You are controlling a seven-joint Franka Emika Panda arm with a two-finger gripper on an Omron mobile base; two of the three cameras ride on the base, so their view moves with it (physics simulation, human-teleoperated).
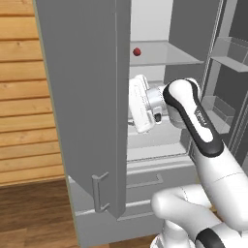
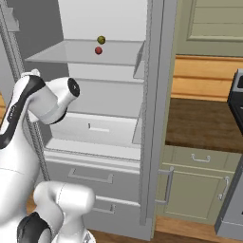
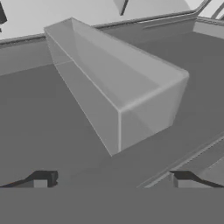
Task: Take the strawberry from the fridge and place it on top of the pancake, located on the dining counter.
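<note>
The strawberry (image 1: 137, 51) is seen on an upper shelf (image 1: 164, 57) inside the open fridge (image 1: 87, 106), near the shelf's front edge. In the right base view it (image 2: 98, 50) lies just in front of a small olive fruit (image 2: 101, 39), the two close together but apparently apart.

The gripper (image 3: 112, 179) is seen in the hand view with its fingertips (image 3: 41, 178) spread wide and nothing held between them; it is faced toward a grey door bin (image 3: 118, 94) rather than toward the fruit. In the left base view the hand's white body is found below the shelf, partly hidden behind the edge of the left door (image 1: 121, 111), so the tips themselves are not made out there.

From the hand, the strawberry is placed at about 12 o'clock in the left base view: almost straight up, one shelf level higher, and probably somewhat deeper into the fridge. The fruit is rounded, so no long axis has to be matched.

The coming move is judged to turn on height and aim: the hand would have to be lifted above the shelf edge and turned toward the fruit. The olive fruit behind could be knocked if the reach is carried too deep.
</note>
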